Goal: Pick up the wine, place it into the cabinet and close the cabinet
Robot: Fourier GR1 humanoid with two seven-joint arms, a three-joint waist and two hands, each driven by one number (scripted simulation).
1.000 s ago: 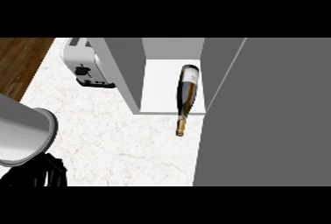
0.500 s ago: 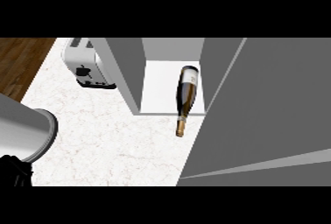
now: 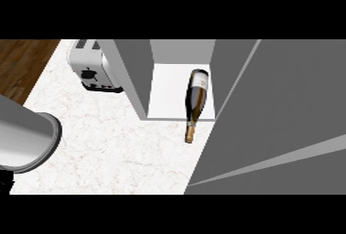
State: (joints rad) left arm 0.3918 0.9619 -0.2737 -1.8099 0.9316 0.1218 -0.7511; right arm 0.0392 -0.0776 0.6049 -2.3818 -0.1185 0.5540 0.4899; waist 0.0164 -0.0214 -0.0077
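The wine bottle [image 3: 196,98] lies on its side on the white floor of the open cabinet [image 3: 167,91], against the right wall. Its base points to the back and its gold-capped neck [image 3: 189,132] sticks out over the counter. A large grey panel, the cabinet door [image 3: 283,100], fills the right of the head view and stands next to the bottle. My left forearm [image 3: 24,137] shows as a grey cylinder at the left edge. Only a black sliver of the left hand [image 3: 4,182] shows below it. No hand touches the bottle. The right hand is out of view.
A silver toaster [image 3: 93,68] stands left of the cabinet's left wall [image 3: 132,77]. The white marble counter [image 3: 121,151] stretches between my left forearm and the cabinet. Wooden floor [image 3: 24,64] shows past the counter's left edge.
My left forearm has hardly moved, but its black hand has almost left the view. A lighter diagonal band has come in across the grey panel at lower right. The bottle has not moved.
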